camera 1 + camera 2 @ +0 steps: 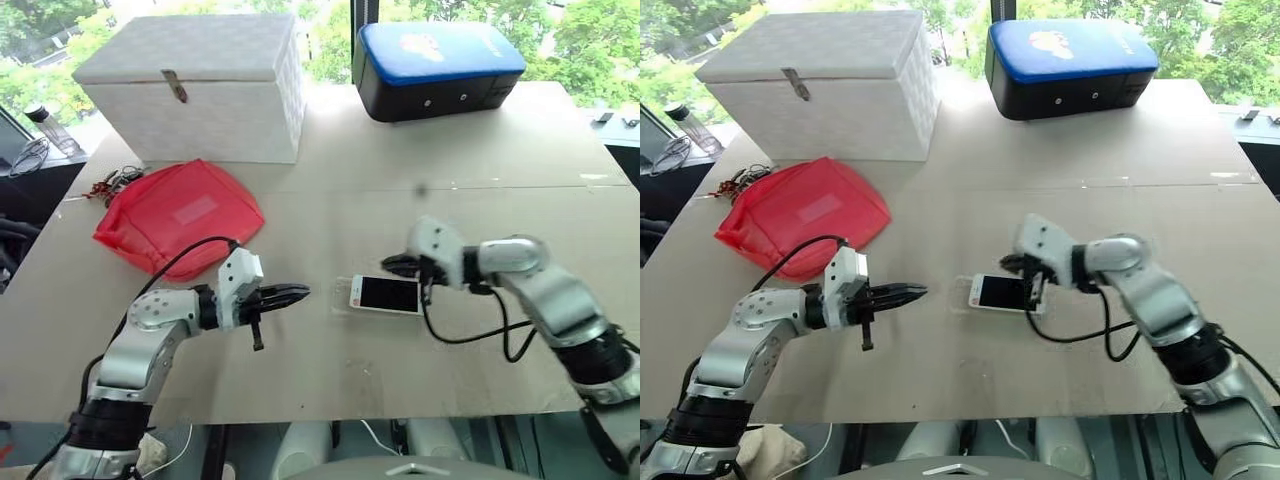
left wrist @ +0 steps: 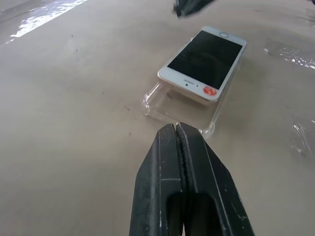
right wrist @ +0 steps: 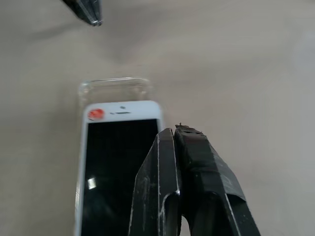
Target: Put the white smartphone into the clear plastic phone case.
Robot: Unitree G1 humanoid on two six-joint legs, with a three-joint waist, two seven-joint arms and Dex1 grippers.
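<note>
The white smartphone [image 1: 386,294] lies screen up on the tan table, resting on the clear plastic phone case [image 2: 162,105]. The phone sits shifted along the case, so one end of the case [image 1: 342,296] sticks out past its earpiece end. My left gripper [image 1: 305,291] is shut and empty, its tip a short way left of that end and pointing at it. My right gripper [image 1: 388,264] is also shut and empty, hovering just above the phone's far long edge. The right wrist view looks down on the phone [image 3: 118,167] beside the shut fingers [image 3: 197,162].
A red bag [image 1: 180,215] lies at the left. Behind it stands a white box [image 1: 200,85], and a blue-topped black case [image 1: 435,68] sits at the back right. A black cable [image 1: 470,337] loops on the table by my right arm. The table's front edge [image 1: 330,415] is close.
</note>
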